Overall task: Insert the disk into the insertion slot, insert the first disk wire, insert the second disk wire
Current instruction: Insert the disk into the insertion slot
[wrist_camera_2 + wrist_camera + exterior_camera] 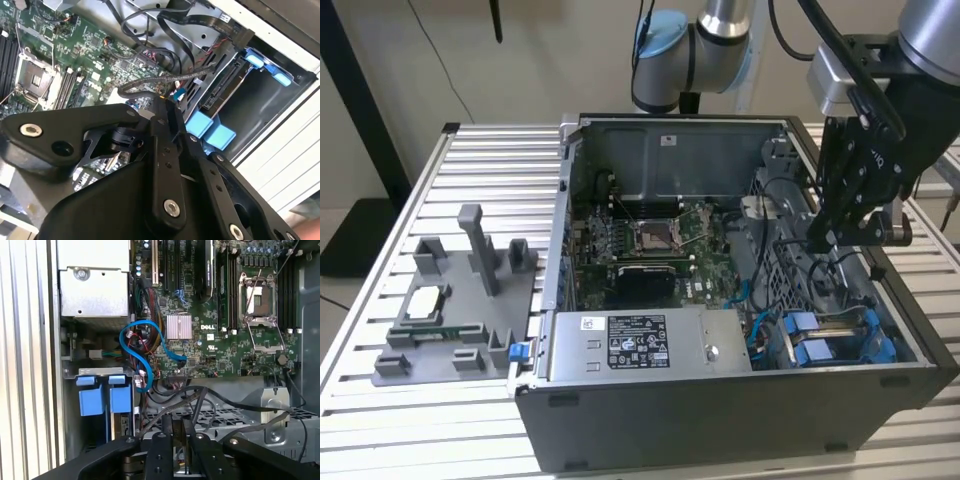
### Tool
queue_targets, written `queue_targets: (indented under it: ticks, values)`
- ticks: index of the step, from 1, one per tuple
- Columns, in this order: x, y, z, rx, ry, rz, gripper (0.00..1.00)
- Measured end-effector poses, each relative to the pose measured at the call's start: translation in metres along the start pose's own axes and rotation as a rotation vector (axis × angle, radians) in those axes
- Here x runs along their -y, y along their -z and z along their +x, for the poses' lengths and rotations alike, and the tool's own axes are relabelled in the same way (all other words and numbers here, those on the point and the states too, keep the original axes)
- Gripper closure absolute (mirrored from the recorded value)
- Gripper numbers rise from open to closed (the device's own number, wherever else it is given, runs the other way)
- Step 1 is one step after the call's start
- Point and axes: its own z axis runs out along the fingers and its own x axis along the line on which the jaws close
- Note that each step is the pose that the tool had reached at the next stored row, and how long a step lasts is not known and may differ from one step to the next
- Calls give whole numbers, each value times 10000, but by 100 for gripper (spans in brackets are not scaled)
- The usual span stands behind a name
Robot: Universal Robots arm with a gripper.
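In the exterior view my gripper (823,238) hangs inside the open computer case, over the drive cage at that view's right. Both wrist views show the fingers (167,107) pressed close together on a dark disk wire (142,86) that curves away over the motherboard. The same wire (200,401) rises to the fingertips (168,426). The disk's blue carrier (808,343) sits inside the insertion slot (850,320), only its blue end tabs (91,397) showing. In the second wrist view the blue tabs (210,131) lie just past the fingertips.
A green motherboard (650,240) with an open CPU socket covers the case floor. A silver power supply (640,345) with a white label fills the front. A blue cable (145,355) loops near the cage. A grey fixture (460,300) stands on the slatted table at the exterior view's left.
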Motion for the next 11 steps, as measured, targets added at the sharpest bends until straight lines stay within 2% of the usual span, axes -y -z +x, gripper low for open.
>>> queue_targets:
  ticks: [9,10,11]
  values:
    - [0,0,0,-1,0,-2,100]
    - [0,0,0,-6,-1,-2,100]
    - [0,0,0,-43,-2,0,100]
